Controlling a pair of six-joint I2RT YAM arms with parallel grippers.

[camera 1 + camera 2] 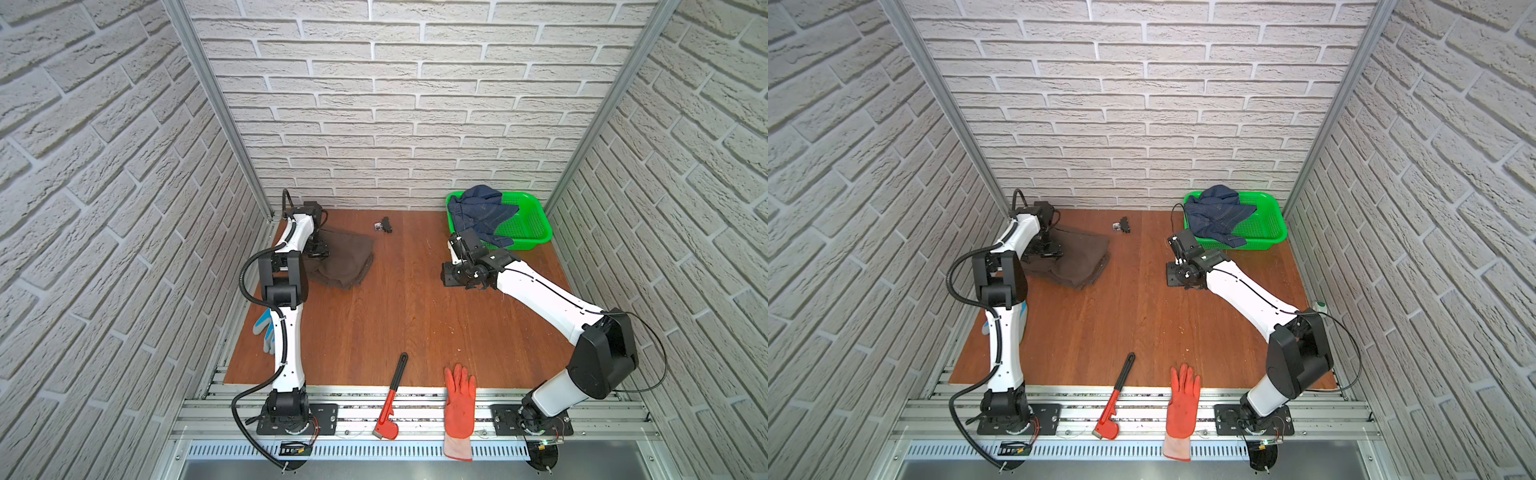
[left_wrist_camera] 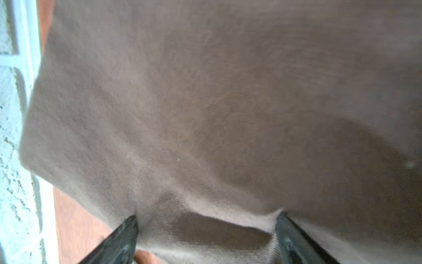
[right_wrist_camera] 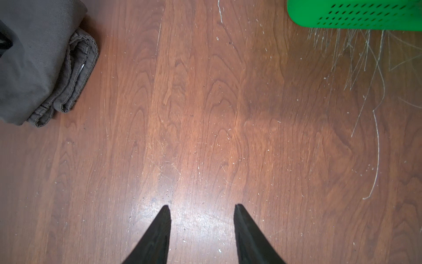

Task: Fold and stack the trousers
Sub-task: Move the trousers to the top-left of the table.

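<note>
Brick-patterned walls (image 1: 374,124) close round a wooden table (image 1: 395,316). We find the trousers (image 1: 347,259) at its far left corner, close to the wall, lying as a compact brown bundle of several layers rather than at full length. The right wrist view shows stacked edges and a hem along one side of the bundle. In both top views the near edge looks a little ragged.

Our left tool (image 2: 207,219) sits right on the bundle with its jaws spread wide. The fingertips (image 2: 131,225) press into the cloth and a low ridge of fabric rises between them, but nothing is pinched, so we read it as released. Our right tool (image 3: 203,209) hovers over bare wood in the right half of the table, well apart from the trousers, with its jaws parted and empty.

We judge the folding of this pair as good as done. What seems left is tidying that loose edge and drawing the left arm (image 1: 286,291) clear. A blue denim garment (image 1: 478,210) lies crumpled in a green basket (image 1: 538,216) at the far right corner. If it belongs to the job, it is unfolded, and nothing is stacked on the brown pair yet.
</note>
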